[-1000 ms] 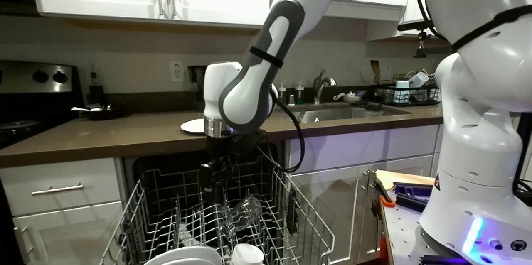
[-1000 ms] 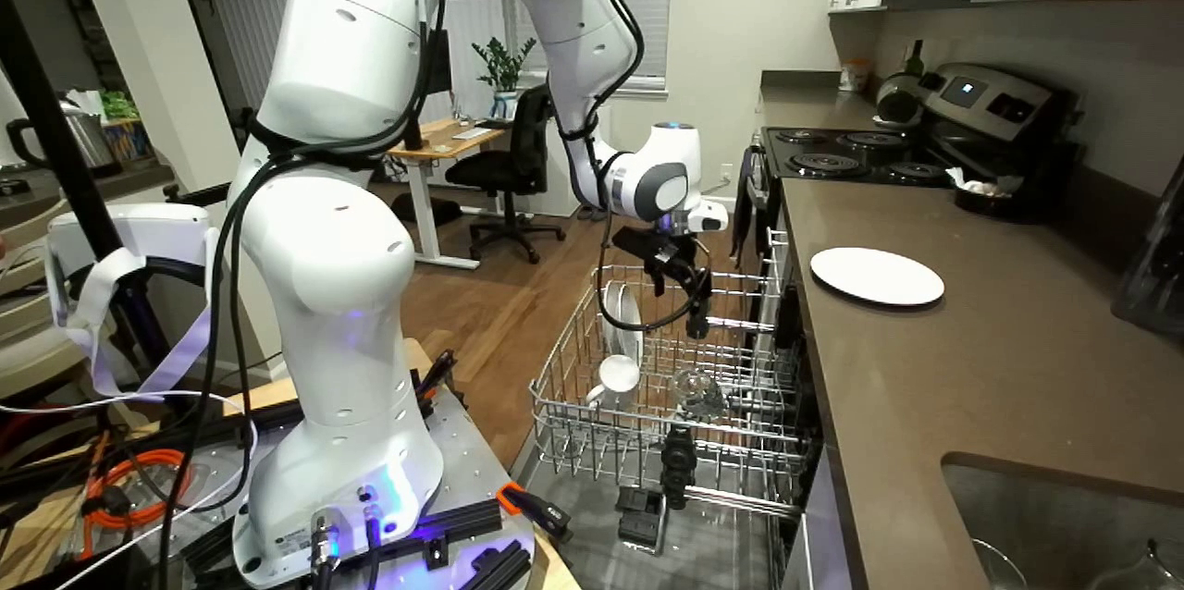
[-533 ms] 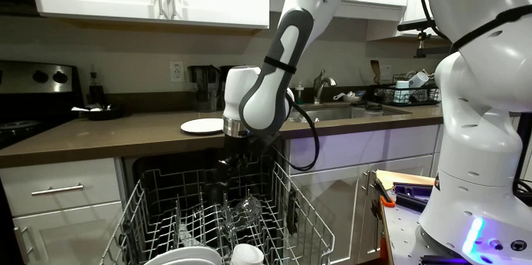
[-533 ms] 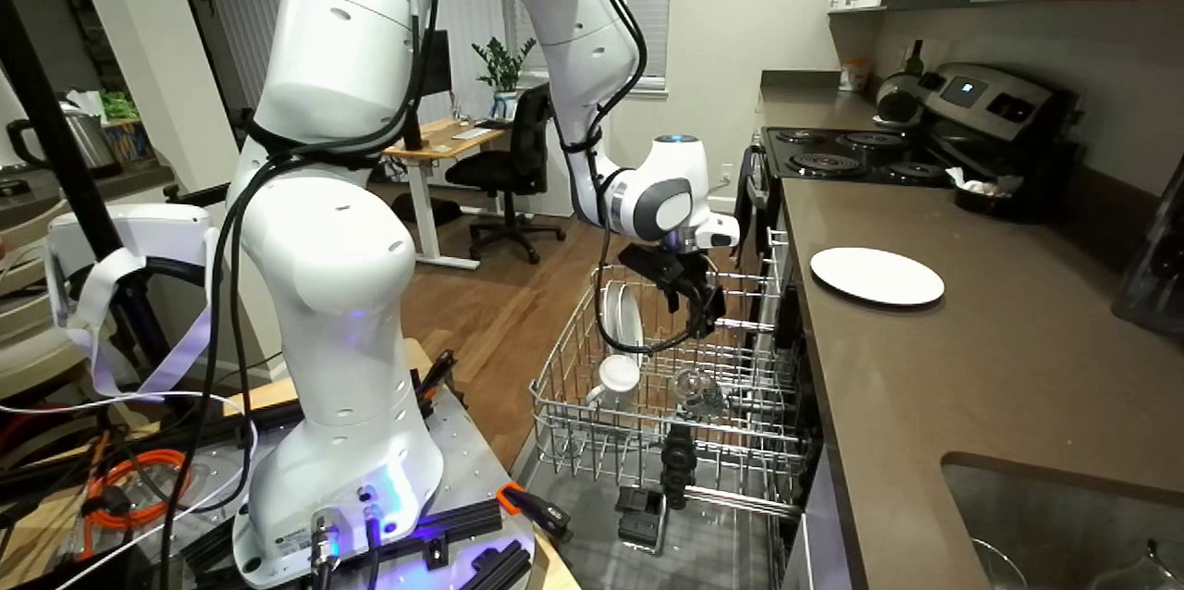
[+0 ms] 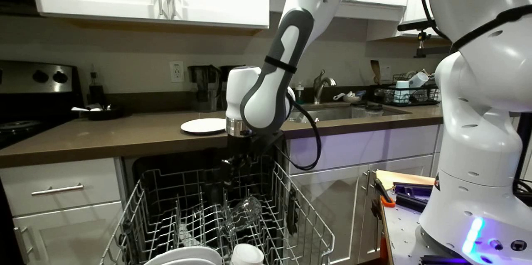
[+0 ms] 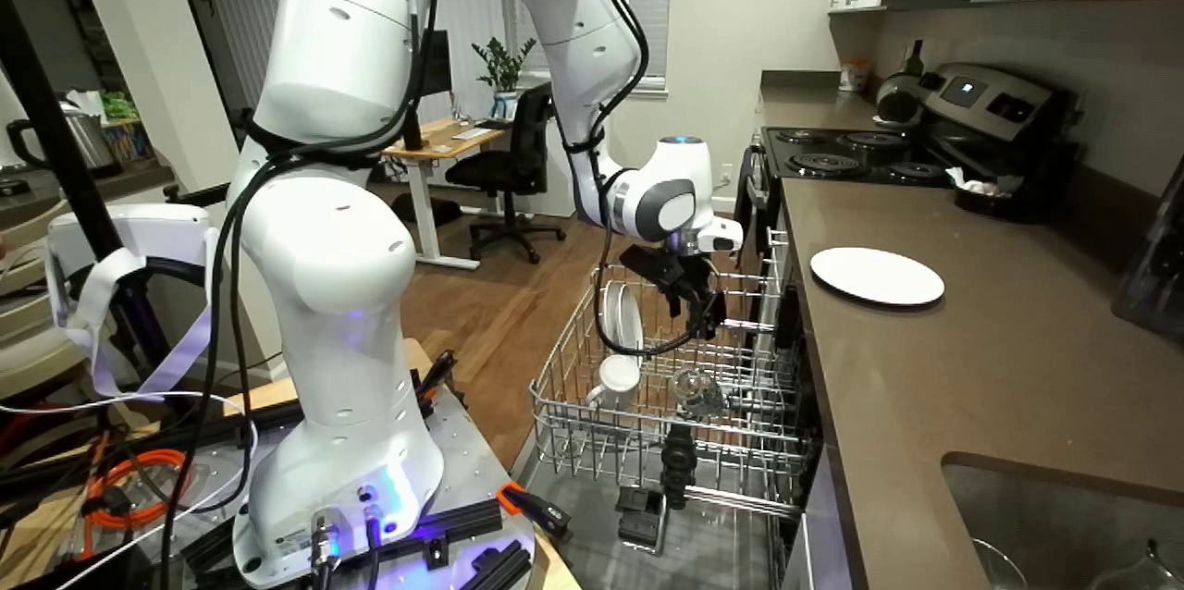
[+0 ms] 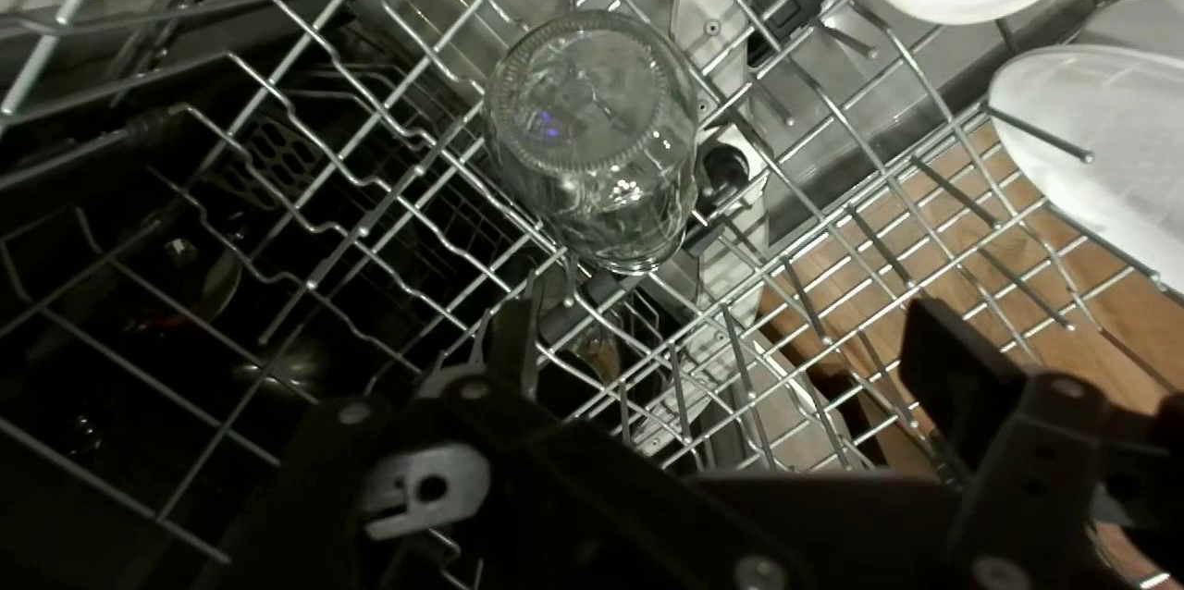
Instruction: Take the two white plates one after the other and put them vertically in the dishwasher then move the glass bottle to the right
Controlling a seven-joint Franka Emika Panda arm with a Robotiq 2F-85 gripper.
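Two white plates (image 6: 622,317) stand upright side by side in the pulled-out rack of the open dishwasher (image 6: 717,539); part of them shows at the right of the wrist view. Another white plate (image 5: 203,125) lies flat on the counter. The clear glass bottle (image 7: 592,137), a wide jar shape, rests bottom up on the wires with its mouth end down. My gripper (image 7: 726,322) hangs over the rack, jaws wide apart, only wires between its fingers, and the bottle is clear of both. Against the dark interior its fingertips are hard to make out in the first exterior view.
A white cup (image 6: 618,374) with a handle sits between plates and bottle. Upright tines and wire sides (image 5: 331,236) bound the rack. The counter edge (image 5: 104,148) rises close behind the arm. A cable (image 5: 318,148) loops beside the wrist.
During the earlier half second the arm shifted toward the counter and the bottle and sank slightly, uncovering the counter plate. Since then it has barely moved. Plates, cup and bottle stayed put.
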